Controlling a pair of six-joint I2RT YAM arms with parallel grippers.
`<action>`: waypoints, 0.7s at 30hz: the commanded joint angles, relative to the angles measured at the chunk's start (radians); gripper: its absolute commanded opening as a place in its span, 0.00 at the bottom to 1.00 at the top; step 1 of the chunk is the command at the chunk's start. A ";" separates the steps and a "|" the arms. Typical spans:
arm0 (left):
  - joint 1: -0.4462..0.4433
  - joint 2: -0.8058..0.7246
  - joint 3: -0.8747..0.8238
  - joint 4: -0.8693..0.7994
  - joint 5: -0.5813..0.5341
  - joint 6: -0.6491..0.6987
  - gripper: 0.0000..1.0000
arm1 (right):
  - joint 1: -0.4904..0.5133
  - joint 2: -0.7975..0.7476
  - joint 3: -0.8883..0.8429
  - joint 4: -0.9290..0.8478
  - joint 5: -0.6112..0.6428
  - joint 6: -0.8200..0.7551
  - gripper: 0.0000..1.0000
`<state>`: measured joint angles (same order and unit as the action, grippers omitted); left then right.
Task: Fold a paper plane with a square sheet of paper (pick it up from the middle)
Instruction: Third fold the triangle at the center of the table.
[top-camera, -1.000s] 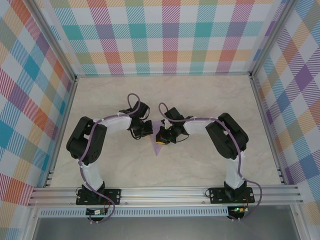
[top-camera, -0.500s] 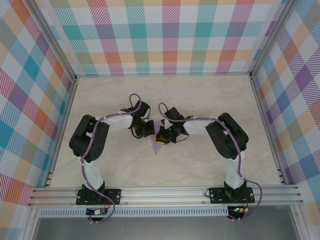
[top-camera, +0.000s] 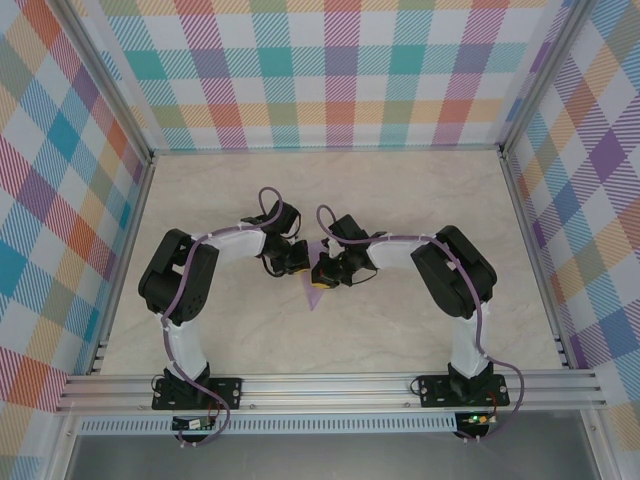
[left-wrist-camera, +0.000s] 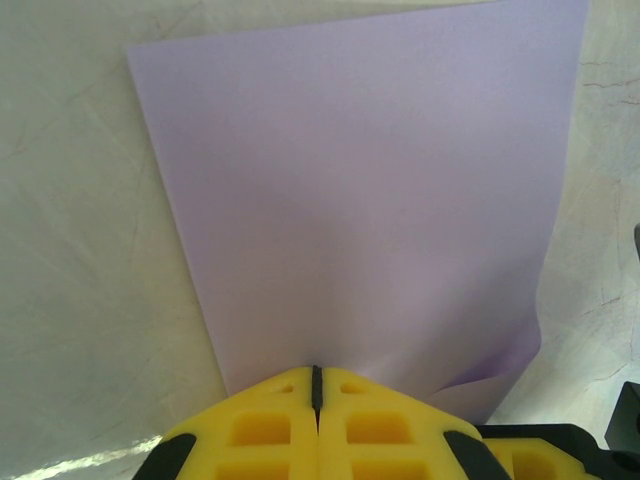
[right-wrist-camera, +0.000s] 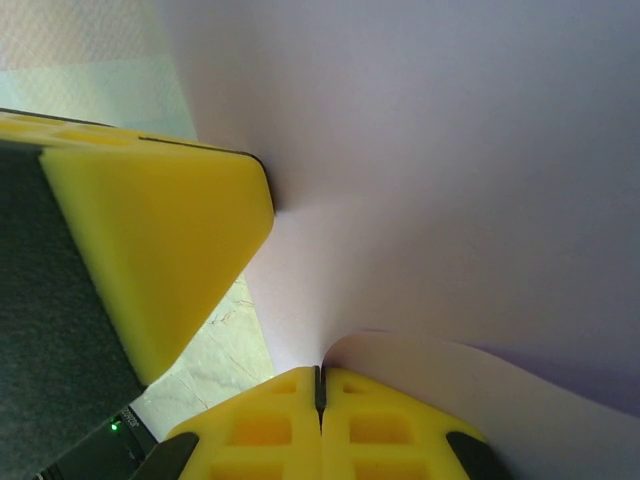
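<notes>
The square sheet of paper (top-camera: 311, 291) is pale lavender and sits between my two grippers at the middle of the table. My left gripper (top-camera: 299, 262) is shut on its near edge (left-wrist-camera: 316, 372), and the sheet (left-wrist-camera: 360, 190) spreads flat away from the jaws, with one near corner (left-wrist-camera: 500, 368) curling up. My right gripper (top-camera: 318, 276) is shut on the paper too (right-wrist-camera: 320, 372). There the sheet (right-wrist-camera: 430, 170) rises steeply and a flap (right-wrist-camera: 480, 390) bends over beside the jaws. The left gripper's yellow finger (right-wrist-camera: 150, 250) presses the paper close by.
The pale marbled tabletop (top-camera: 400, 190) stretches open on all sides of the arms. Checked walls (top-camera: 330, 70) close off the back and both sides, and a metal rail (top-camera: 330, 385) runs along the near edge.
The left arm shifted slightly towards the right gripper early in the second, and less of the paper shows from above. Since half a second ago nothing has moved.
</notes>
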<state>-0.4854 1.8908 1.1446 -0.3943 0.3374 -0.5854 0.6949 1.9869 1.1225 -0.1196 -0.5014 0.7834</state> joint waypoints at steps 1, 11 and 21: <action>0.001 0.051 -0.013 -0.057 -0.044 0.009 0.00 | 0.005 0.020 0.011 0.024 0.004 -0.024 0.05; -0.001 0.045 -0.014 -0.057 -0.045 0.009 0.00 | 0.005 0.032 0.010 -0.005 0.019 -0.036 0.05; 0.033 -0.076 -0.011 -0.094 -0.099 -0.041 0.08 | 0.005 0.056 0.008 -0.029 0.031 -0.035 0.23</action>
<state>-0.4831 1.8774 1.1469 -0.4179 0.3054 -0.5938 0.6952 1.9968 1.1324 -0.1081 -0.5129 0.7650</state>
